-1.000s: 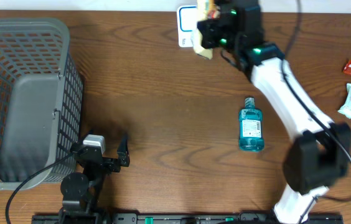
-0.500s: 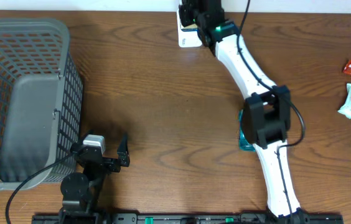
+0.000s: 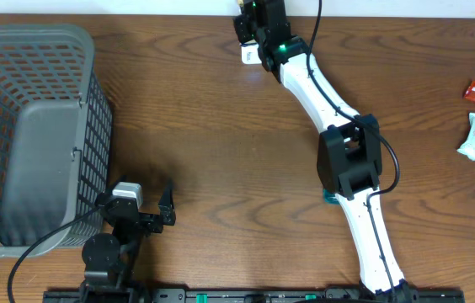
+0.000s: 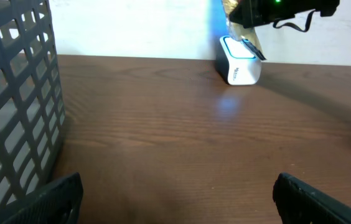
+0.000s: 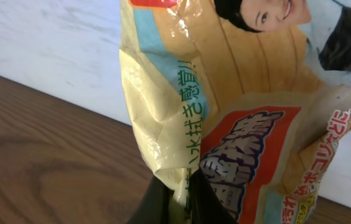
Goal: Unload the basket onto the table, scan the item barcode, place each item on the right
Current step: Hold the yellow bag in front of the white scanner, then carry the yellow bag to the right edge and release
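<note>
At the far edge of the brown wooden table (image 3: 221,168), the right gripper (image 3: 254,18) is clenched on a crinkled yellow-orange plastic packet of cleaning wipes, just over the white box-shaped barcode scanner (image 4: 239,67). Near the front left, the left gripper (image 3: 146,202) rests with jaws spread wide beside a grey plastic mesh basket (image 3: 94,109).

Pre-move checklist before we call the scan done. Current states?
1. Grip: right gripper shut on cleaning-wipe packet: ok.
2. Position: packet hangs just above scanner: ok.
3. Barcode facing scanner: cannot tell, none shows in any view.
4. Packet touching scanner: cannot tell.
5. Idle arm: left gripper open, empty, beside basket, well away from scanner: ok.
</note>
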Available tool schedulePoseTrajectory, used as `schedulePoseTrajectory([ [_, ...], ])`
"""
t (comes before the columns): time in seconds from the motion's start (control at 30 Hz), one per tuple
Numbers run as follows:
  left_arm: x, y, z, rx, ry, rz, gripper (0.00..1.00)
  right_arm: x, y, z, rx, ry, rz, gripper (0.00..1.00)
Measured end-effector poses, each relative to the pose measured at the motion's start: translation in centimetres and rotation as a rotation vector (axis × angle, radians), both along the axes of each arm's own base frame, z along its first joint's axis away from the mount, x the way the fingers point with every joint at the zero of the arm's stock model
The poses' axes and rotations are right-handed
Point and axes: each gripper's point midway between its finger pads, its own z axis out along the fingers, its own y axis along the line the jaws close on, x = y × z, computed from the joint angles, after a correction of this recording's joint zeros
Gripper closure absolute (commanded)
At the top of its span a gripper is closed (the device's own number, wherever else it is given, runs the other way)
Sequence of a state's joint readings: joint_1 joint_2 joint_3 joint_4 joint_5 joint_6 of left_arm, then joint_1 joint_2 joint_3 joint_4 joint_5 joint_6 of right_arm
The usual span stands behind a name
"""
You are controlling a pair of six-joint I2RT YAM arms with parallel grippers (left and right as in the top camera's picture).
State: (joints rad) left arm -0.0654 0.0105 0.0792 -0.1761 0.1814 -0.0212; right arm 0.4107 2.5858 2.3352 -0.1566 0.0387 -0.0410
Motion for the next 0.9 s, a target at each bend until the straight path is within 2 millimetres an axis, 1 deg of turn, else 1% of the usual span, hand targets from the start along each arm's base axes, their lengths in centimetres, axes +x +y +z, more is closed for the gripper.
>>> schedulePoseTrajectory([
  [0.07, 0.0, 0.0, 0.0, 0.000, 0.000, 0.000, 0.02, -0.2, 0.4, 0.1, 0.003, 0.004, 0.005, 0.99],
  [0.17, 0.0, 0.0, 0.0, 0.000, 0.000, 0.000, 0.02, -0.8, 0.6, -0.5, -0.007, 0.050, 0.006, 0.99],
  [0.27, 0.0, 0.0, 0.0, 0.000, 0.000, 0.000, 0.02, -2.1, 0.0, -1.9, -0.039, 0.142, 0.003, 0.99],
  [0.33, 0.0, 0.0, 0.0, 0.000, 0.000, 0.000, 0.02, -3.3, -0.5, -2.1, -0.060, 0.207, 0.000, 0.99],
  [0.4, 0.0, 0.0, 0.0, 0.000, 0.000, 0.000, 0.02, -5.1, -1.9, -1.3, -0.093, 0.283, -0.013, 0.99],
  [0.47, 0.0, 0.0, 0.0, 0.000, 0.000, 0.000, 0.02, -6.8, -4.0, 1.0, -0.125, 0.331, -0.047, 0.99],
  [0.53, 0.0, 0.0, 0.0, 0.000, 0.000, 0.000, 0.02, -7.8, -6.8, 4.3, -0.143, 0.330, -0.107, 0.99],
  [0.57, 0.0, 0.0, 0.0, 0.000, 0.000, 0.000, 0.02, -8.4, -8.9, 6.4, -0.154, 0.322, -0.155, 0.99],
  [0.6, 0.0, 0.0, 0.0, 0.000, 0.000, 0.000, 0.02, -8.7, -10.6, 8.0, -0.158, 0.312, -0.193, 0.99],
  [0.67, 0.0, 0.0, 0.0, 0.000, 0.000, 0.000, 0.02, -9.3, -16.0, 11.6, -0.160, 0.285, -0.315, 0.99],
  [0.7, 0.0, 0.0, 0.0, 0.000, 0.000, 0.000, 0.02, -9.5, -18.4, 12.7, -0.159, 0.278, -0.368, 0.99],
  [0.73, 0.0, 0.0, 0.0, 0.000, 0.000, 0.000, 0.02, -9.5, -20.6, 13.3, -0.160, 0.275, -0.413, 0.99],
  [0.77, 0.0, 0.0, 0.0, 0.000, 0.000, 0.000, 0.02, -9.6, -23.8, 13.6, -0.165, 0.282, -0.478, 0.99],
  [0.8, 0.0, 0.0, 0.0, 0.000, 0.000, 0.000, 0.02, -9.6, -26.1, 13.4, -0.169, 0.294, -0.525, 0.99],
  [0.83, 0.0, 0.0, 0.0, 0.000, 0.000, 0.000, 0.02, -9.6, -28.6, 12.6, -0.174, 0.315, -0.572, 0.99],
  [0.87, 0.0, 0.0, 0.0, 0.000, 0.000, 0.000, 0.02, -9.5, -31.3, 11.4, -0.179, 0.343, -0.621, 0.99],
  [0.9, 0.0, 0.0, 0.0, 0.000, 0.000, 0.000, 0.02, -9.4, -33.5, 10.1, -0.183, 0.371, -0.658, 0.99],
])
